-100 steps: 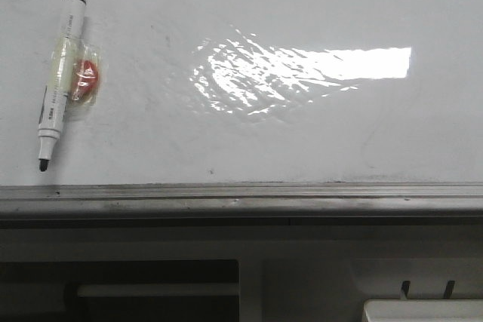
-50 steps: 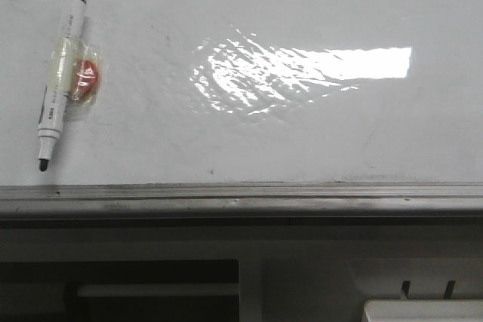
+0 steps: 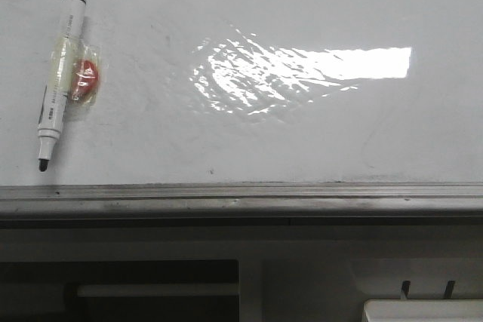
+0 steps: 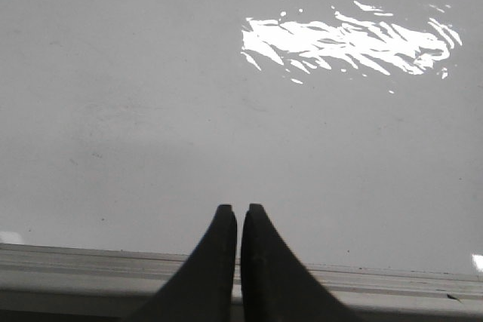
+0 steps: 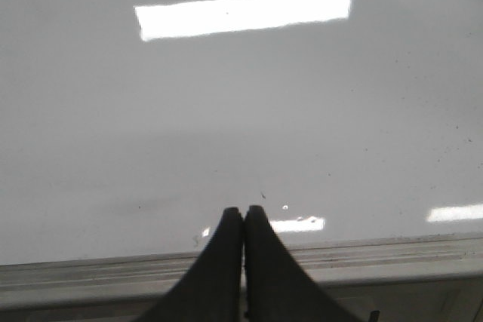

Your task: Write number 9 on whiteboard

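Observation:
The whiteboard [image 3: 302, 133] is glossy white with a bright light reflection and faint smudges. No number 9 shows on it. A white marker pen [image 3: 60, 73] with a black cap end and black tip lies at its far left, wrapped in clear tape with a red piece [image 3: 87, 75] beside it. Neither gripper shows in the front view. My left gripper [image 4: 235, 209] is shut and empty over the board's near edge. My right gripper [image 5: 244, 210] is shut and empty, also over the near edge. The marker is out of both wrist views.
A grey metal edge rail [image 3: 241, 197] runs along the board's near side; it also shows in the left wrist view [image 4: 90, 269] and the right wrist view [image 5: 392, 262]. Below it is dark grey furniture with dark slots [image 3: 151, 292] and a white corner [image 3: 423, 311].

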`<state>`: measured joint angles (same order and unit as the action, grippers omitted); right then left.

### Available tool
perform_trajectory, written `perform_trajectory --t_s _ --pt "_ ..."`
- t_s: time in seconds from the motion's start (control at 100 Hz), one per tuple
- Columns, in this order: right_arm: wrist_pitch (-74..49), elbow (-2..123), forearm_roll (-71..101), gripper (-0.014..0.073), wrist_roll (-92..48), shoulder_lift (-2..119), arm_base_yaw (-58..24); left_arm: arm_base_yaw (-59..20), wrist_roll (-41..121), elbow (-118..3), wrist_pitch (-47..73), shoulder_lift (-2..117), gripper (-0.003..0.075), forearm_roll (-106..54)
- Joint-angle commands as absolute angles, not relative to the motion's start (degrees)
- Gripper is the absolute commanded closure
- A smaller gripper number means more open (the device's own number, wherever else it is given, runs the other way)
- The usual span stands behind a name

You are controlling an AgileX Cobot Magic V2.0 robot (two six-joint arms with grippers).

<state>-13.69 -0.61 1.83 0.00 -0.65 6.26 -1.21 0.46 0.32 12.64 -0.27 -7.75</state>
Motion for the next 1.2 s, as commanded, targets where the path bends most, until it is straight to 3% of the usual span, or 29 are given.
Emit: perform_trajectory --t_s 0.0,0.5,0.93,1.19 --pt "-8.6 -2.1 2.0 0.0663 -0.4 -1.5 6.7 -1.6 0.4 2.7 7.6 -1.9 0.074 -8.0" --pt "1.2 -1.5 4.5 0.0663 -0.4 -1.5 6.7 -1.6 0.4 2.5 2.0 -1.9 0.0741 -11.7" --pt "-16.8 13.9 5.3 0.0663 -0.4 11.5 6.7 -1.6 0.6 -9.7 14.2 7.0 0.0741 -13.1" --pt "-17.3 16.0 10.7 0.0663 -0.4 18.3 6.7 -1.6 0.6 -15.0 13.0 12.7 0.074 -7.4"
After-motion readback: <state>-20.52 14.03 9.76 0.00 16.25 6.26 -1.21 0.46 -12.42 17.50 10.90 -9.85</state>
